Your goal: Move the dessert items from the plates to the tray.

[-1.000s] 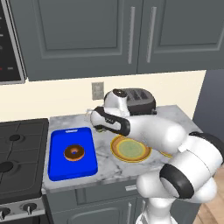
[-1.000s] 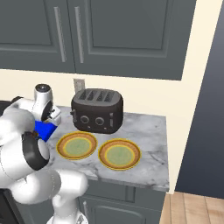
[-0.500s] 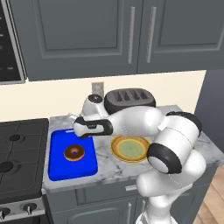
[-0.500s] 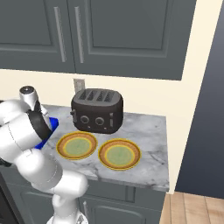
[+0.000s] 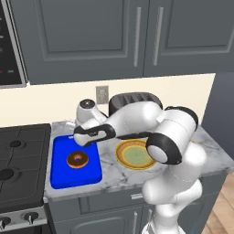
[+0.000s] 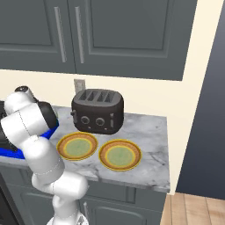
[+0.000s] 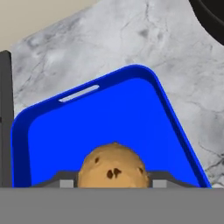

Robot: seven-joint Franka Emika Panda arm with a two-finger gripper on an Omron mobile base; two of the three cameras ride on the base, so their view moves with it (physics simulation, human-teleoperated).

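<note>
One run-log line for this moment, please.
gripper: holding tan-brown round pastry lump over bright blue rectangular tray | chocolate-glazed ring donut: on tray | two yellow-rimmed plates: bare

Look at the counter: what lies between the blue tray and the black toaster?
In the left base view, bare marble counter separates the tray from the toaster, with the robot's arm reaching across above it.

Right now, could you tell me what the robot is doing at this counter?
The arm is carrying the small pastry lump between its gripper fingers, over the blue tray. The donut already lies on that tray. Both plates in front of the toaster are bare, so the pastry just needs setting down.
</note>
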